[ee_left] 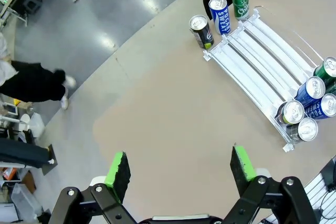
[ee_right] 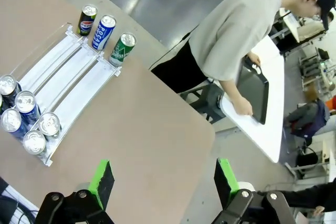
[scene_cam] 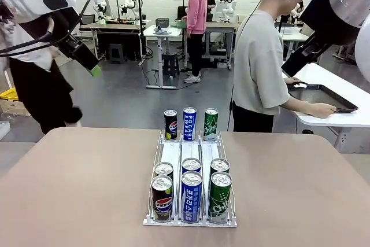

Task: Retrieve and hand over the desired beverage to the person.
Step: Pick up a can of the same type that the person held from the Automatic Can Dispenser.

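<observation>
From the front, a clear-walled rack [scene_cam: 191, 157] with three white lanes sits mid-way across the matt tan surface [scene_cam: 75, 189]. The lanes seem sloped, probably so the cans [scene_cam: 191, 196] slide toward the robot's side. Two of each are bunched at that near end: dark Pepsi on the left, blue Pocari Sweat in the centre, green on the right. One more of each stands upright at the far end, all smooth glossy cylinders with silvery tops. The person [scene_cam: 260, 67] stands beyond the far edge, turned toward a white side table [scene_cam: 347, 114] with hands on a flat dark tray [scene_cam: 332, 96], so I cannot tell which drink is wanted. The left claw [scene_cam: 92, 69] hangs high at the left, well clear of everything. The left wrist view looks down on the bare surface beside the rack. The claw's green, rubbery-looking pads [ee_left: 119, 169] are spread wide with nothing between them. In the right wrist view the right claw [ee_right: 160, 179] also gapes wide and empty, above the surface's rounded corner nearest the person.
</observation>
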You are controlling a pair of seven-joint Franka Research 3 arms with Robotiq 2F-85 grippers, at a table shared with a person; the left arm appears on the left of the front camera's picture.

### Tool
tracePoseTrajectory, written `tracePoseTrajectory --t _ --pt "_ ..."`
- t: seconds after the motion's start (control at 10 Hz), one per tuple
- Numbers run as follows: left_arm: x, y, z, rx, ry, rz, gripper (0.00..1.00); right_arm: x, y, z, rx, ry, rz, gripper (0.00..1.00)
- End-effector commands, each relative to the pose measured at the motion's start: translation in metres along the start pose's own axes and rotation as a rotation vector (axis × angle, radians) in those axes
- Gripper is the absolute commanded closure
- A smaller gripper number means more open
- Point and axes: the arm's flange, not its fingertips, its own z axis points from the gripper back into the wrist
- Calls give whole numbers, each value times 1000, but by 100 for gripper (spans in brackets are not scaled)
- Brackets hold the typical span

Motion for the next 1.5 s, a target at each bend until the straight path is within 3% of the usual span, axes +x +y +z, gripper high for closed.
tracePoseTrajectory --t 0.0,0.2,0.3,0.5,0.7,0.9,1.2,1.4 --pt "-5 1 -17 -30 23 7 0 -10 -2 -13 17 0 -5 0" --pt "-1 0 -6 -6 11 1 0 -10 -2 -13 17 0 -5 0" --pt "-13 16 -5 -134 34 -12 0 -6 -2 -7 15 9 -7 0" --pt "-40 61 23 -378 -3 -16 0 -54 -43 10 248 -90 -87 0" --pt "-71 113 33 -550 -63 78 0 -97 -93 13 404 -166 -270 0" --pt "-105 148 42 -600 -97 151 0 -136 -136 9 526 -144 -442 0" --pt "-159 183 68 -588 -212 272 0 -180 -172 7 586 -189 -593 0" --pt "-178 192 82 -583 -239 303 0 -199 -183 8 586 -196 -639 0"
